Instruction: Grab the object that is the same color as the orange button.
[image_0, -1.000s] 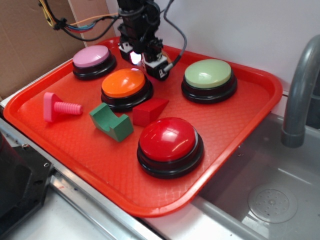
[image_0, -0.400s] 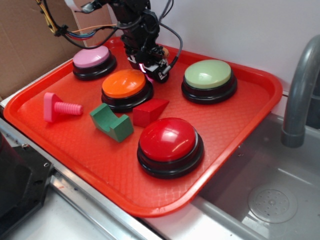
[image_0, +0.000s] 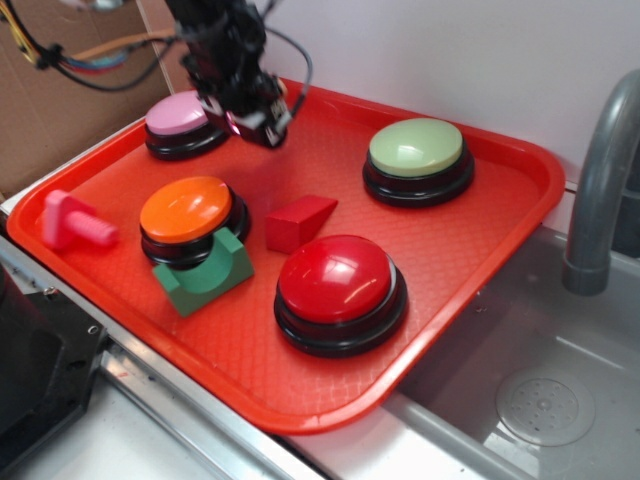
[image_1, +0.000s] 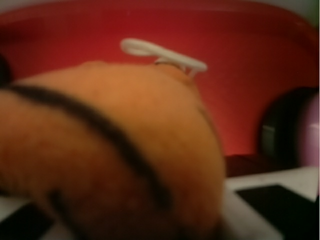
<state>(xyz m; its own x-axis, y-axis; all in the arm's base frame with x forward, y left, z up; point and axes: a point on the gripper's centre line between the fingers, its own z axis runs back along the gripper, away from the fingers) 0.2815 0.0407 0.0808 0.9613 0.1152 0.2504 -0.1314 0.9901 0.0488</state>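
The object, a small orange plush tiger (image_1: 115, 150) with dark stripes and a white loop, fills the wrist view right at my jaws, with the red tray well behind it. In the exterior view my gripper (image_0: 255, 122) hangs over the tray's back left, next to the pink button (image_0: 178, 120), shut on the tiger, which my fingers hide there. The orange button (image_0: 187, 212) sits at the tray's left front, apart from the gripper.
On the red tray (image_0: 500, 230) are a green arch block (image_0: 205, 277) leaning against the orange button, a pink bolt (image_0: 70, 222), a red wedge (image_0: 298, 222), a red button (image_0: 340, 290) and a pale green button (image_0: 417, 155). A sink and faucet (image_0: 600, 180) lie right.
My gripper has moved left from behind the orange button to beside the pink button. The orange button, green block and pink bolt have all shifted left and forward on the tray.
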